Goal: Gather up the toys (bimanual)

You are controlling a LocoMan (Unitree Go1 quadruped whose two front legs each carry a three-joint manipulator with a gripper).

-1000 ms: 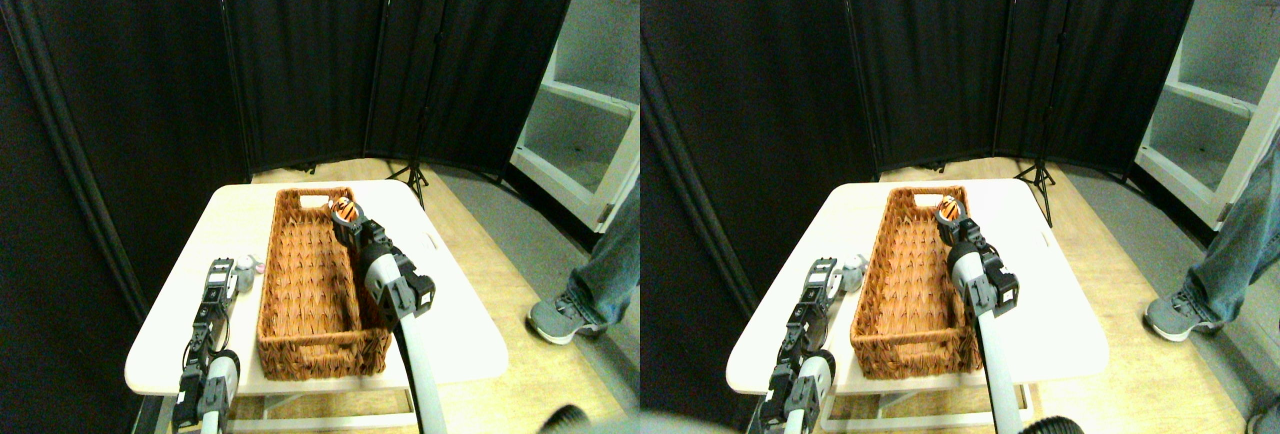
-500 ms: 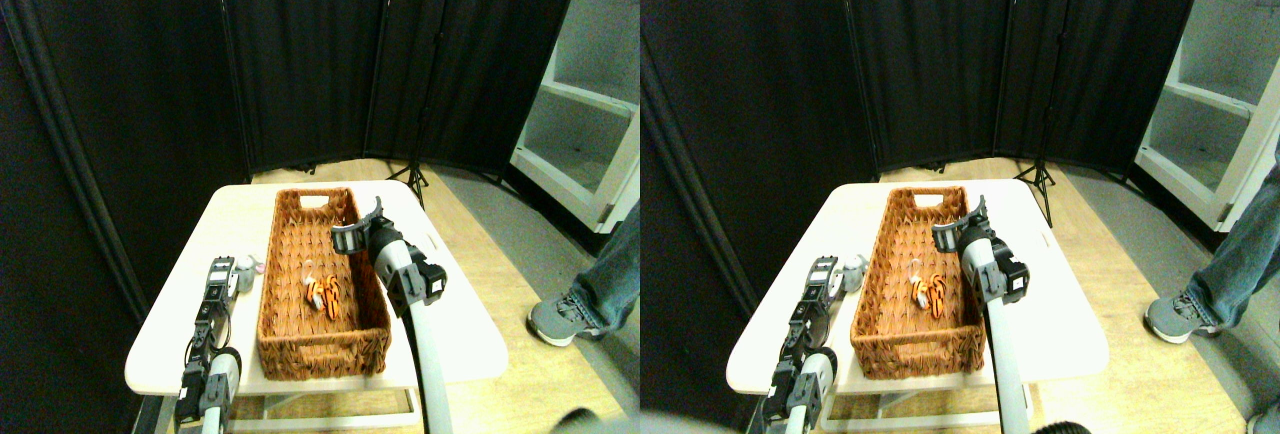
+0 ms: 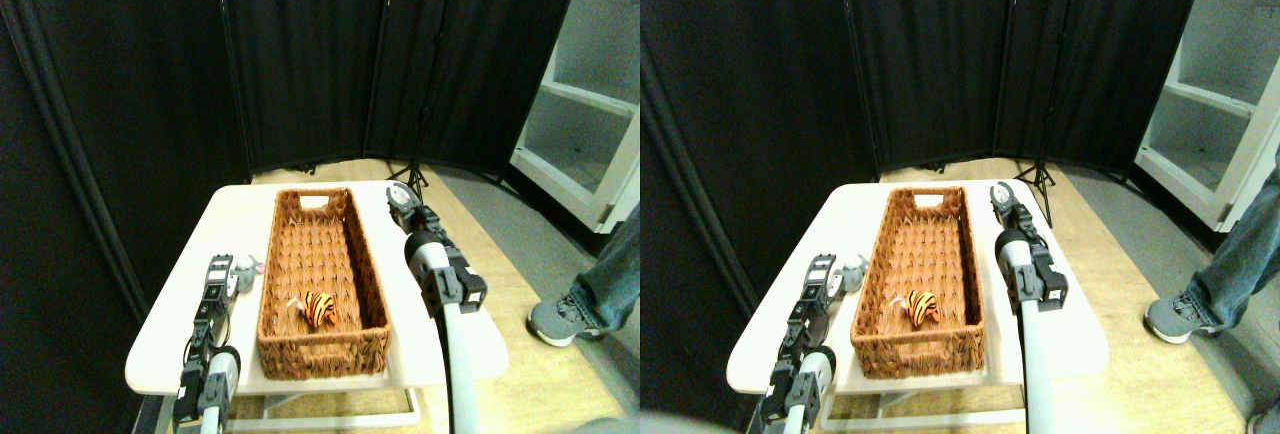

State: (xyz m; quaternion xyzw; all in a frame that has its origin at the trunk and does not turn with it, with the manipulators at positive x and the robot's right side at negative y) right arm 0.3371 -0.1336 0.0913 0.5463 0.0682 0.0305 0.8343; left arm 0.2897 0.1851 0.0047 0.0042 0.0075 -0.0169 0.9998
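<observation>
The long brown basket [image 3: 322,272] sits in the middle of the white desk [image 3: 455,339], and it is the best thing to tell places by. The tiger toy [image 3: 319,308] lies inside the basket, down at the near end, close to the front wall. It looks like it belongs there, since the job is to gather the toys into one spot.

A small grey toy [image 3: 242,275] lies on the desk just beside the basket's left wall. It is not in the basket yet, so I think it is the next one to pick up. The left claw [image 3: 220,267] sits right next to this toy, on the side away from the basket, which makes sense if it is going for it. I cannot tell if this claw is apart or together, it is too small.

The right claw [image 3: 400,197] is up past the basket's far right corner, over the desk, and holds nothing. It looks a bit apart, though this is hard to see.

A person's leg and shoe [image 3: 562,318] stand on the floor, well off to the basket's right.

No words or labels can be read anywhere
</observation>
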